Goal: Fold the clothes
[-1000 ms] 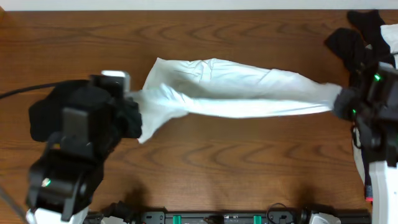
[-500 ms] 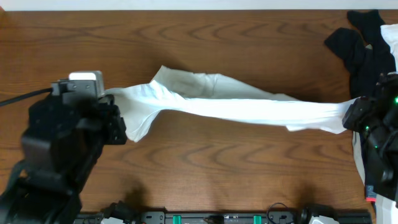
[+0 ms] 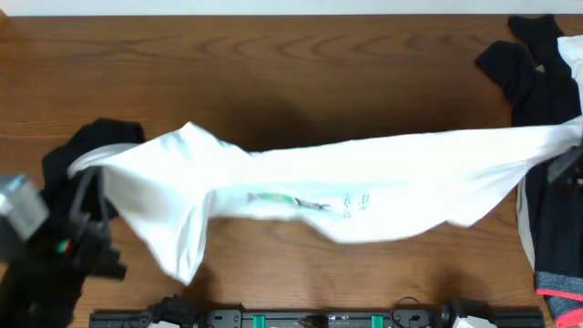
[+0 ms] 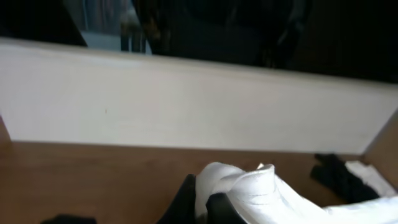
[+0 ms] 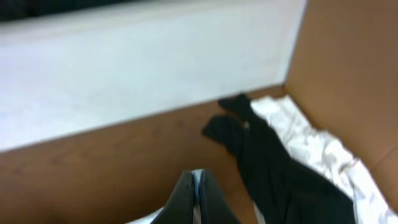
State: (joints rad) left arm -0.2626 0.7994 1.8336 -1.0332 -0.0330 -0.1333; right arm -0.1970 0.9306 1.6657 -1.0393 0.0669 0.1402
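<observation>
1. Above the worktop (image 3: 273, 46), the white T-shirt (image 3: 364, 178) hangs stretched between both arms, with the print (image 3: 287, 200) facing up.
2. Left fingers (image 4: 183, 202) are clamped on one bunched end, and right fingers (image 5: 181, 199) are pinched shut on the other.
3. It's light and floppy and sags mid-span, so I'd grab hems or shoulder seams, not loose folds.
4. No bins in sight. Spare black and white clothes (image 3: 528, 73) just sit heaped in the far right corner.
</observation>
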